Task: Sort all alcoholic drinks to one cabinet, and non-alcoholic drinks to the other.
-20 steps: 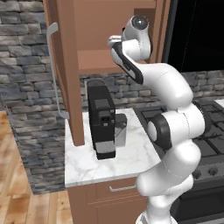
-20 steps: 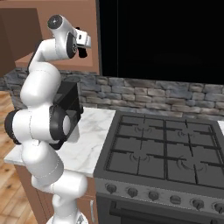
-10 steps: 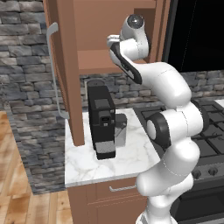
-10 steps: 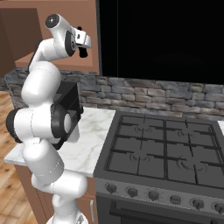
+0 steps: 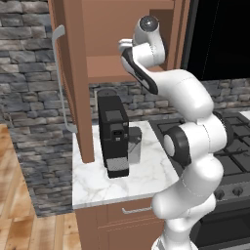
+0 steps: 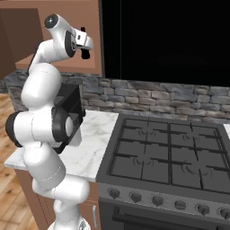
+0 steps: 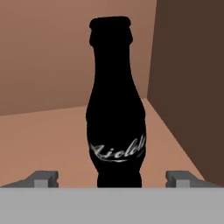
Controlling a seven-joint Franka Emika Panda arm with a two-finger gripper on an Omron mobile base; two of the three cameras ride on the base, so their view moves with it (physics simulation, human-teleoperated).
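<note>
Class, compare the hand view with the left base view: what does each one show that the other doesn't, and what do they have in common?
Hand view alone: the black cola bottle standing upright on the shelf, between the open gripper fingertips, which stand clear of it on either side. Left base view alone: the black coffee machine on the marble counter, the open cabinet door with its grey handle, and the stove. Both: the brown cabinet's shelf.

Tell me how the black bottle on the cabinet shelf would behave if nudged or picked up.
The black bottle stands upright on a base narrow for its height, so a push near the neck would probably tip it. Its round body would likely roll once down. The smooth, curved sides look slippery, so a grip at the waist seems safest.
</note>
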